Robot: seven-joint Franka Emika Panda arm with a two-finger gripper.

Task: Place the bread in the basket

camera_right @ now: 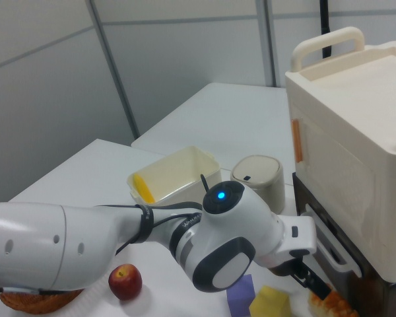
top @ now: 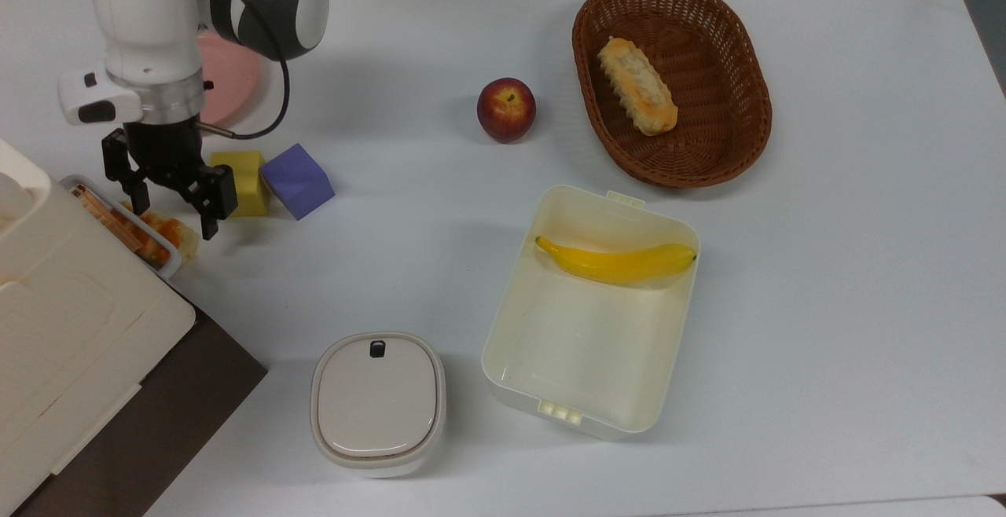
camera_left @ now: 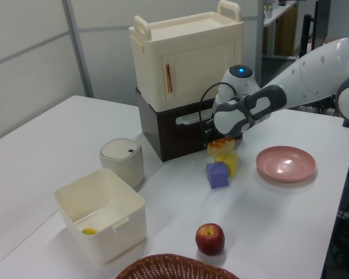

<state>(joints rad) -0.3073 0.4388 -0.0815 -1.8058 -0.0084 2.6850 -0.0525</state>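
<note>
I've got the gripper [top: 170, 210] spread wide and empty, poised over the bread [top: 161, 236], which sits tight against the cabinet [top: 71, 297] beside the yellow block [top: 245, 175]. Risk: a finger clips the cabinet ledge or block, or the roll squirts sideways. The basket [top: 739, 140] is well apart.

At the top view's left edge the bread [top: 161, 232] is pale cream streaked bright orange. The basket [top: 739, 53], upper right, is dark brown weave holding a golden loaf [top: 637, 86]. Centre: a red apple [top: 506, 108]; a yellow block [top: 244, 181], a purple block [top: 297, 181]; a seemingly plain pink plate [top: 228, 77].
</note>
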